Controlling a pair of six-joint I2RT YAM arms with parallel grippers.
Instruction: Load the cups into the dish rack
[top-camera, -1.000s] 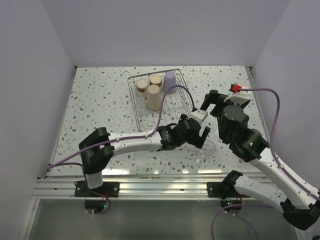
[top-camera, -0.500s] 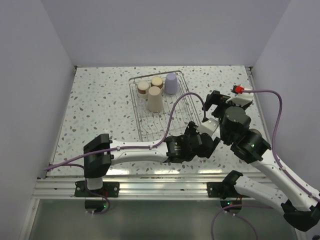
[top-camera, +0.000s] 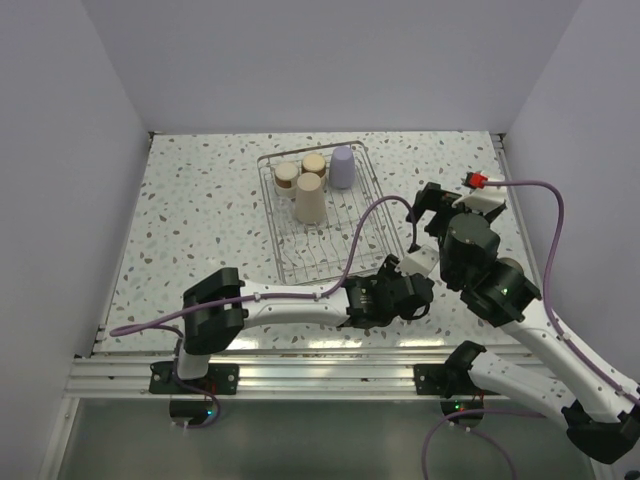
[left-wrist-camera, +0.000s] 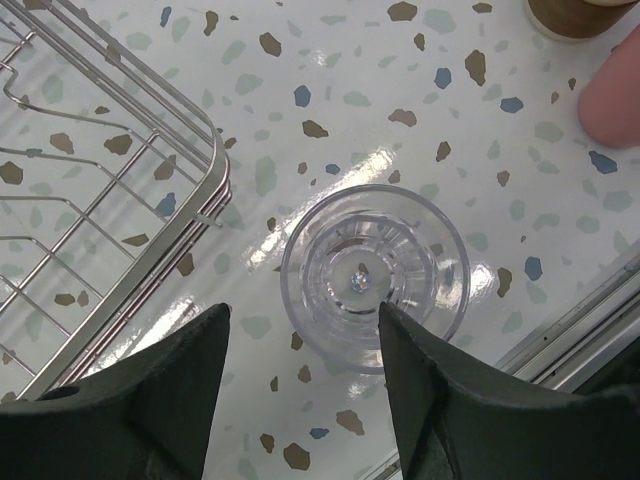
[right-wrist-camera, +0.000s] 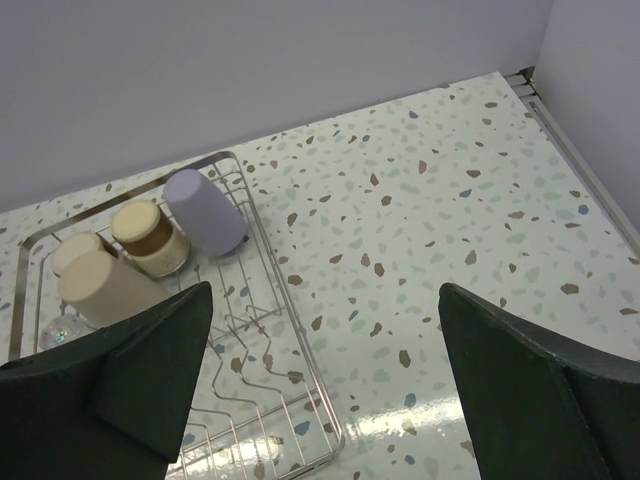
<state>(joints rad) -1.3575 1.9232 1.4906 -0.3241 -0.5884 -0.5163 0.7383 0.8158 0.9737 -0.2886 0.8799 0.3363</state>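
Left pincer (left-wrist-camera: 303, 312) pointed down at the table (left-wrist-camera: 330, 60). Its two dark fingers (left-wrist-camera: 160, 400) stood apart, and nothing was clamped between them. Just beyond the fingertips, in the middle of the left wrist view, a clear glass (left-wrist-camera: 375, 275) sat on the speckled surface. One finger covered a part of its rim, and I could not tell if it touched. The glass was outside the rack (left-wrist-camera: 150, 267), just beside the rack's corner at the left of that frame. At the right edge of the same frame a pink cup (left-wrist-camera: 615, 95) was partly seen, and a brown-based cup (left-wrist-camera: 575, 12) showed in the upper right corner. Both were on the table.

The right pincer (right-wrist-camera: 325, 290) was spread wide and empty, above the table. In its view the rack filled the lower left. Inside it, at the far end, were a lavender cup (right-wrist-camera: 205, 212), two tan-topped cups (right-wrist-camera: 150, 238) and a beige tumbler (right-wrist-camera: 105, 287), all close together.
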